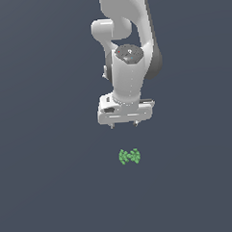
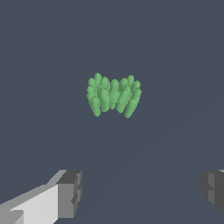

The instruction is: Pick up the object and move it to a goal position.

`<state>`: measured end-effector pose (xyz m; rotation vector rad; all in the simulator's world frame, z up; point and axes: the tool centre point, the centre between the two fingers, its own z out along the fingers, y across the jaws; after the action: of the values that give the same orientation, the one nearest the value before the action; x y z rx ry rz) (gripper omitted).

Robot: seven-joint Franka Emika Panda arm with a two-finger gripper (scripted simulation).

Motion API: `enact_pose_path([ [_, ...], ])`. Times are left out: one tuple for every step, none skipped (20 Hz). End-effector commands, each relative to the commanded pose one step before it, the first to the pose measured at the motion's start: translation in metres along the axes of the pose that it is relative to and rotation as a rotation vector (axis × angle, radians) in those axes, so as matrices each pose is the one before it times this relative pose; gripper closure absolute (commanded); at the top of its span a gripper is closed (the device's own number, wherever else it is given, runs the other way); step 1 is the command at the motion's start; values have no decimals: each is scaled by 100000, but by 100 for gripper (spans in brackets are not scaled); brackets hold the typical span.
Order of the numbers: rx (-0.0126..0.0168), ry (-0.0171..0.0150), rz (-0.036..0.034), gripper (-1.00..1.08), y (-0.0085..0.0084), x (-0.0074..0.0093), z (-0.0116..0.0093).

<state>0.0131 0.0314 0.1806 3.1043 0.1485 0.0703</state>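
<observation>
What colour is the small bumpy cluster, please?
Bright green cluster, clearest in the wrist view.

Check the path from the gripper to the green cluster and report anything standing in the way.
Nothing visible blocks it. The gripper hangs open, apart from the green cluster, and the wrist view shows only bare dark surface between its fingers and the cluster. No goal marker shows.
</observation>
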Motion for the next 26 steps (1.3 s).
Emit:
enact_pose_path([
  [0,0,0,-92,1,0,0],
  [0,0,0,-92,21,7,0],
  [-20,21,-63,-92,19,20,-13],
  [-27,29,-89,-92,40,33,-18],
  [-42,44,-142,-92,46,46,-27],
  [-47,49,-170,-92,72,58,-30],
  [-53,54,-205,-92,83,66,-32],
  [-48,47,-208,-92,60,56,-28],
  [-35,33,-176,-92,47,43,-19],
  [-22,18,-135,-92,36,29,-10],
  [-11,7,-97,-92,12,14,-3],
  [0,0,0,-92,11,-2,0],
  [13,-12,67,-92,-21,-11,7],
  [8,4,182,-92,-16,-17,-6],
  [4,6,138,-92,1,-8,-6],
  [0,0,0,-92,-4,1,0],
  [-4,-3,-119,-92,9,8,4],
  [-7,-13,-284,-92,-6,17,12],
  [-9,-20,-419,-92,-3,24,19],
  [-11,-28,-569,-92,-12,32,27],
  [-13,-35,-710,-92,-14,39,34],
  [-15,-43,-853,-92,-16,47,41],
  [-16,-49,-990,-92,-19,54,47],
  [-17,-56,-1116,-92,-19,61,54],
  [-17,-61,-1236,-92,-21,68,59],
  [-17,-67,-1358,-92,-23,75,65],
])
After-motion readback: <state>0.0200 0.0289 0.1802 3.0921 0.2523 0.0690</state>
